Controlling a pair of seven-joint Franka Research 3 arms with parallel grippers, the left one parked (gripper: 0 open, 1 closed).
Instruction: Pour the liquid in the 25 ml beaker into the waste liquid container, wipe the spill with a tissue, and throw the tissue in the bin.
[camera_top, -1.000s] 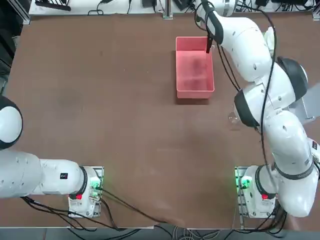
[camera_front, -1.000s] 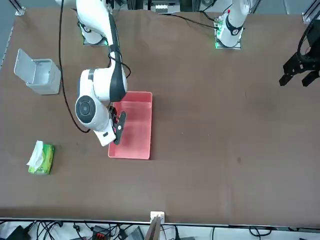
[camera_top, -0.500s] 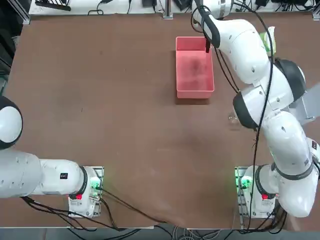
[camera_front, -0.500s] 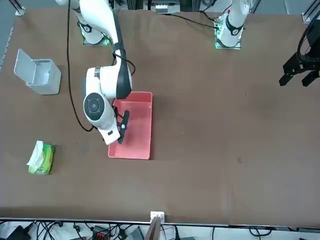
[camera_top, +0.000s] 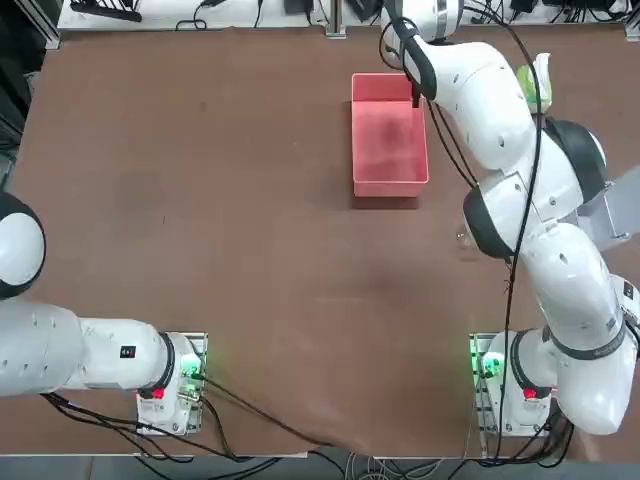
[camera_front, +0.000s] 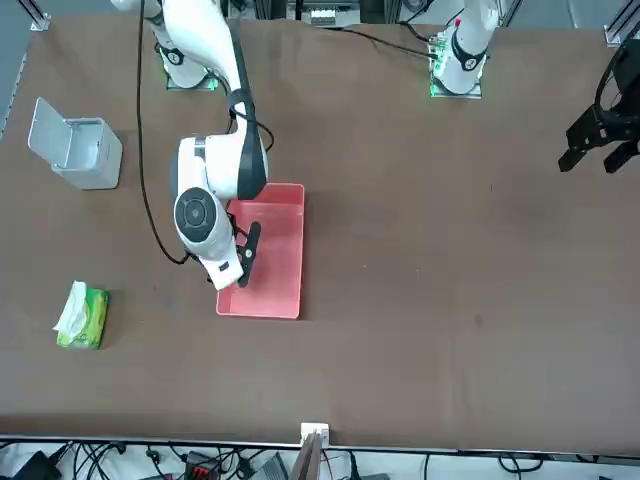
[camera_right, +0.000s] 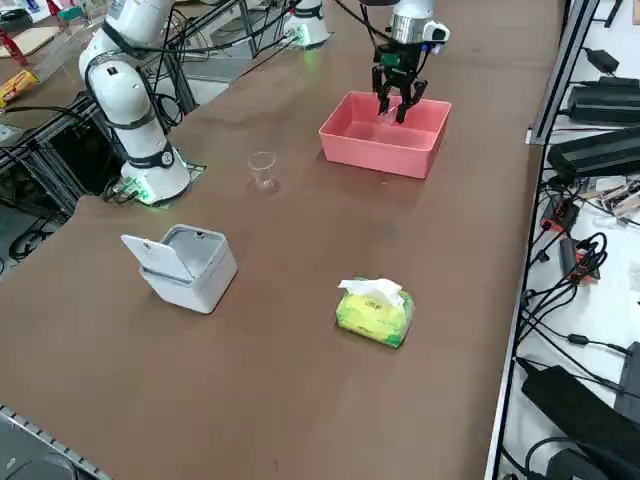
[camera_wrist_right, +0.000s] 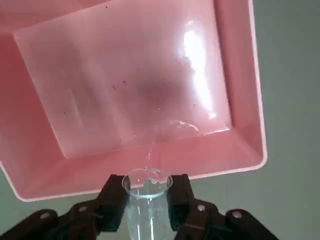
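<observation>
Currently the 25 ml beaker (camera_wrist_right: 148, 217) is over the right edge of the far pink tray (camera_right: 375, 155), mouth toward it, probably so the pour lands inside; a thin clear trickle seems to leave its lip. Right gripper (camera_wrist_right: 149, 192) has its fingers clamped on the glass sides, likely keeping the mouth free. Beaker's clear, slim, round-rimmed; larger glass (camera_right: 263, 172) stands apart, nearer and right.

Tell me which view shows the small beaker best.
The right wrist view: there the beaker stands out between the right gripper's fingers. The right side view shows it only faintly; I cannot make it out in the top or front view.
</observation>
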